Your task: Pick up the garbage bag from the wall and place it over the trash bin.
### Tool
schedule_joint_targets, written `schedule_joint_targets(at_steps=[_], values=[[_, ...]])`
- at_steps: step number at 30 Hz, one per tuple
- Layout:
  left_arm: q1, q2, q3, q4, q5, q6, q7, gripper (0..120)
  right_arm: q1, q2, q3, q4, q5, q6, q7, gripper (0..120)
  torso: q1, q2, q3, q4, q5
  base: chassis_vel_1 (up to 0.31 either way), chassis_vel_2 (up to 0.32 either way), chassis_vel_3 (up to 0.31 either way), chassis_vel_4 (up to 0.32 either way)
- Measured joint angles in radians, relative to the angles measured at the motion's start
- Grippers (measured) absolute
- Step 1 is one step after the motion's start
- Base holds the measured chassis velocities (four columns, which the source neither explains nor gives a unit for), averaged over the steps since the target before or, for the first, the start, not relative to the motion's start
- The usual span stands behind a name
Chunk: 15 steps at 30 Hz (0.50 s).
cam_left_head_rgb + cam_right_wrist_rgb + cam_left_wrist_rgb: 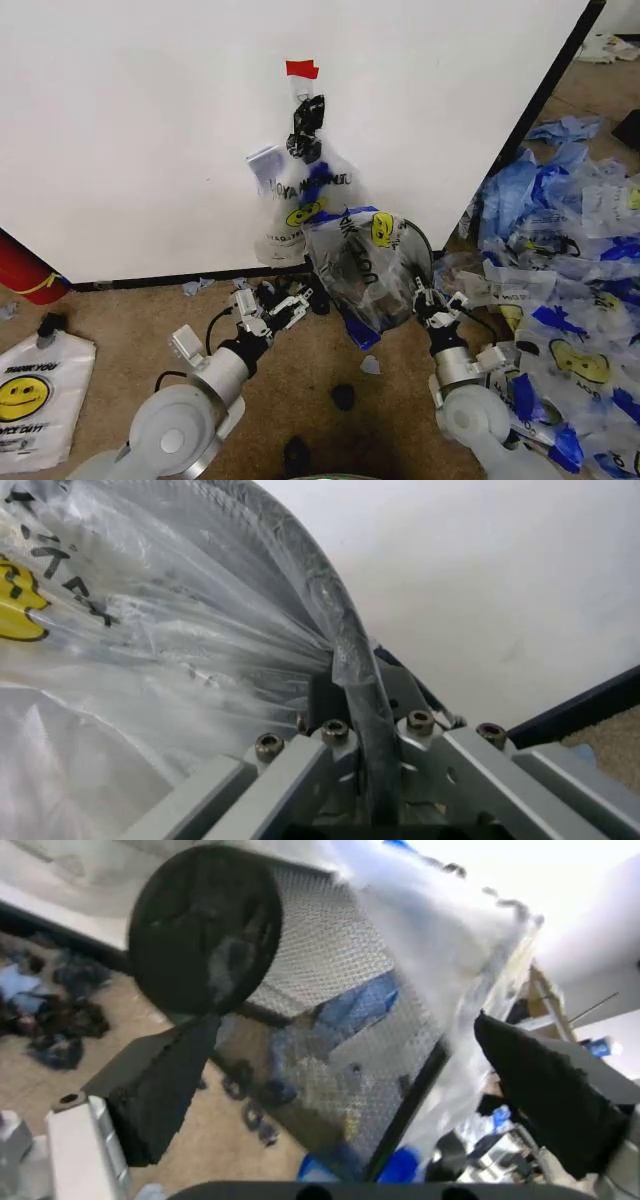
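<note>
Brown carpet strewn with loose plastic bags runs up to the wall (150,130), where 1 garbage bag (300,205) hangs below a red tape piece (302,69).

Left gripper (283,305) hovers high, just left of the trash bin (345,275), its fingers (160,1087) spread wide with the tilted mesh side between them and nothing visibly pinched. A black clip (306,128) sits above it on the wall.

Between the 2 arms, the bin leans off the carpet with a second see-through smiley bag (362,262) draped over its mouth and sides.

Right gripper (436,303) is pressed together on the bin's rim (345,641), the thin plastic trapped under its jaws.

By these views the covering looks largely done: 1 bag is off the wall and on the bin, with perhaps only seating and release left.

How far the bag reaches round the far rim is hidden, and the bin's base on the floor cannot be made out. Whether the left fingers touch the mesh is unclear.
</note>
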Motion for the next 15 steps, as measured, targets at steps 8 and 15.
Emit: schedule_joint_targets(at_steps=[8,15], values=[[-0.022,-0.003,-0.010,0.001,-0.030,-0.012,0.013,100,0.007,-0.001,-0.007,-0.017,-0.007,0.000,-0.004,0,0.000,0.000,0.000,0.0000,0.0000,0.000,0.000,0.000,0.000],[-0.017,-0.011,-0.010,0.001,-0.034,-0.019,0.022,100,0.011,-0.003,-0.013,-0.014,-0.007,-0.003,-0.004,0,0.000,0.000,0.000,0.0001,0.0001,0.000,0.000,0.000,0.000]])
